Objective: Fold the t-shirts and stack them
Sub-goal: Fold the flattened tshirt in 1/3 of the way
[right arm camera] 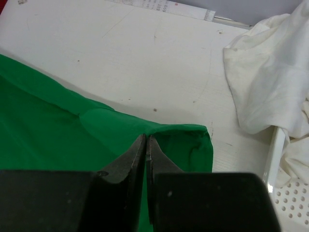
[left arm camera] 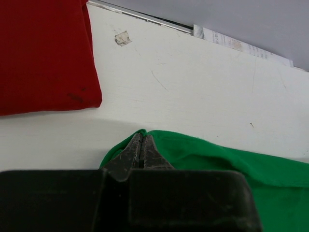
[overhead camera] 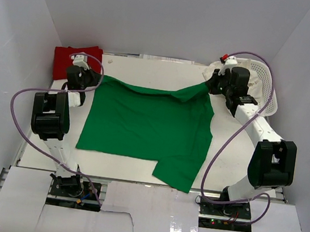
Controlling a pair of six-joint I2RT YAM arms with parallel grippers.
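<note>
Top external view: I found the green t-shirt spread flat on the bench, between the two arms. Its far edge ran left to right. The left pincer sat at that edge's left corner and the right pincer at its right corner. The rest of the cloth lay toward the arm bases. The red t-shirt lay folded at the far left corner. The basket stood far right.

Left wrist view: the left pincer was closed, with the green t-shirt corner pinched at its tips. The red t-shirt lay near, ahead and left, not touching the green cloth.

Right wrist view: the right pincer was closed on the other green corner. A cream-white t-shirt spilled over the basket just to the right.

Judgement: each arm held its nearer corner, so the fold line would run left to right, with the far edge drawn toward the near one.
</note>
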